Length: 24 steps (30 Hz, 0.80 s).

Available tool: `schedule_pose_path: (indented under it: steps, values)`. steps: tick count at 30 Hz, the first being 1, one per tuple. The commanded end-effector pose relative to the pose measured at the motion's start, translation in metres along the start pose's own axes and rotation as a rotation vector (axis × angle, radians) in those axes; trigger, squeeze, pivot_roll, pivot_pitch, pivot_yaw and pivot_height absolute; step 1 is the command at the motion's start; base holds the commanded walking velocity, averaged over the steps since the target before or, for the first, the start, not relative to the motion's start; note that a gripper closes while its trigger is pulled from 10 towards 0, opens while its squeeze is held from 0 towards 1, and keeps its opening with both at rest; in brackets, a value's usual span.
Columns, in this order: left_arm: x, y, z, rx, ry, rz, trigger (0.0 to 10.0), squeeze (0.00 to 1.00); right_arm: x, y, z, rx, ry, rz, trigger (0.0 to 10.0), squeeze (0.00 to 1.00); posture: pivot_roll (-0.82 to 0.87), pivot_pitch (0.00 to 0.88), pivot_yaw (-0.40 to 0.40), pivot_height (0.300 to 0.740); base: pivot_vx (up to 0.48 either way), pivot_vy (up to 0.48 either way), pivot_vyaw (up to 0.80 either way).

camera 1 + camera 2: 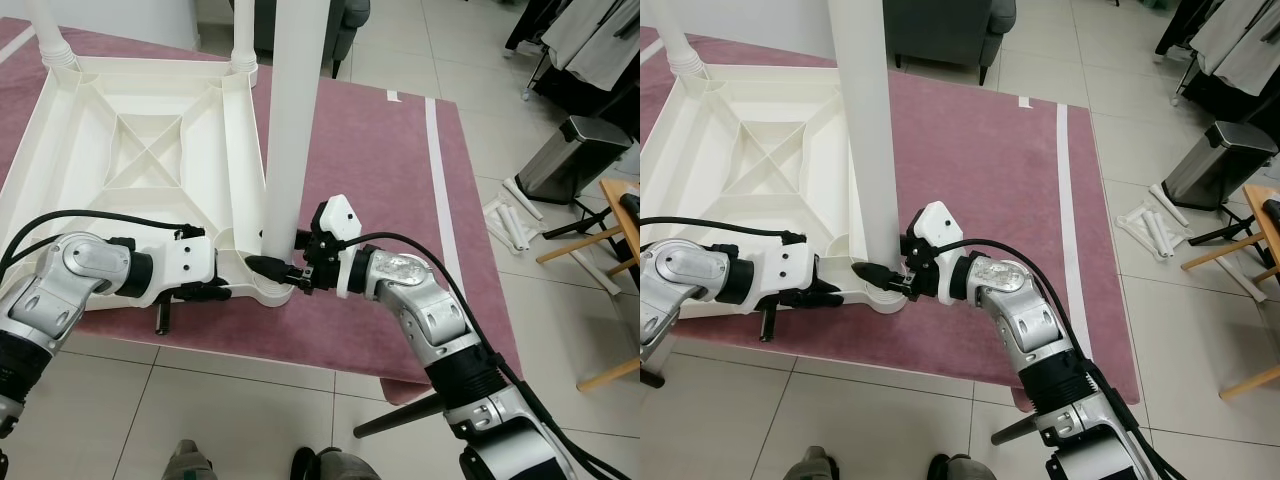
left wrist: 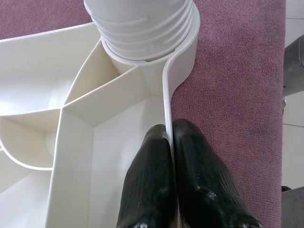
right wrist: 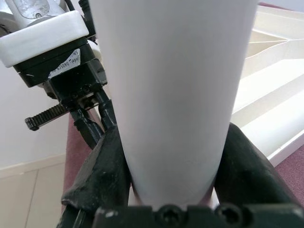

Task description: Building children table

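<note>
A: Where's the upturned white plastic table top point(image 1: 140, 150)?
B: Upper left, on the mauve rug point(image 1: 380, 180). The left gripper point(image 2: 171, 142) pinches its rim.
A: And the right gripper point(image 1: 275, 268)?
B: Centre frame, clamped around the upright white tubular leg point(image 1: 290, 130).

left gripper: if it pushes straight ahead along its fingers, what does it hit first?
Probably the corner socket holding the table leg. The left gripper pinches the tabletop's edge wall, which runs straight into it.

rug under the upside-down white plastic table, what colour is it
The rug is a dusty mauve-pink, clearest in the right eye view.
</note>
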<state>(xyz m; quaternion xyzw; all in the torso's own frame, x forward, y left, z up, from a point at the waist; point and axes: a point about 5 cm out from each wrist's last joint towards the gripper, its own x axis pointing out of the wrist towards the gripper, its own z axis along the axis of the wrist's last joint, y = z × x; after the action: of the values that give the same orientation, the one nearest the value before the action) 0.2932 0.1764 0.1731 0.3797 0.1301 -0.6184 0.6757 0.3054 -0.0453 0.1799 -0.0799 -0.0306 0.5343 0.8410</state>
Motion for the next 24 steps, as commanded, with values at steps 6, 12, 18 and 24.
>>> schedule_pose_path:
  steps: [6, 12, 18, 24]
  values:
    - [0.022, -0.007, 0.016, 0.035, -0.084, -0.152, 0.0, 0.0, -0.004, -0.012, -0.04, 0.105, 0.177, -0.609, 0.0, 0.0, 0.23, 0.131, -0.09, 0.74, 0.0, 0.0, 0.0]
    - [0.034, 0.006, 0.027, 0.035, -0.126, -0.114, 0.0, 0.0, -0.009, 0.006, -0.066, 0.178, 0.275, -0.928, 0.0, 0.0, 0.23, 0.13, -0.084, 0.74, 0.0, 0.0, 0.0]
    - [0.036, 0.012, 0.029, 0.031, -0.134, -0.096, 0.0, 0.0, -0.008, 0.02, -0.076, 0.249, 0.303, -0.981, 0.0, 0.0, 0.22, 0.128, -0.077, 0.74, 0.0, 0.0, 0.0]
    - [0.034, 0.011, 0.025, 0.03, -0.122, -0.103, 0.0, 0.0, 0.001, 0.017, -0.055, 0.227, 0.151, -0.862, 10.0, 1.0, 0.22, 0.127, -0.076, 0.74, 0.0, 0.0, 0.0]
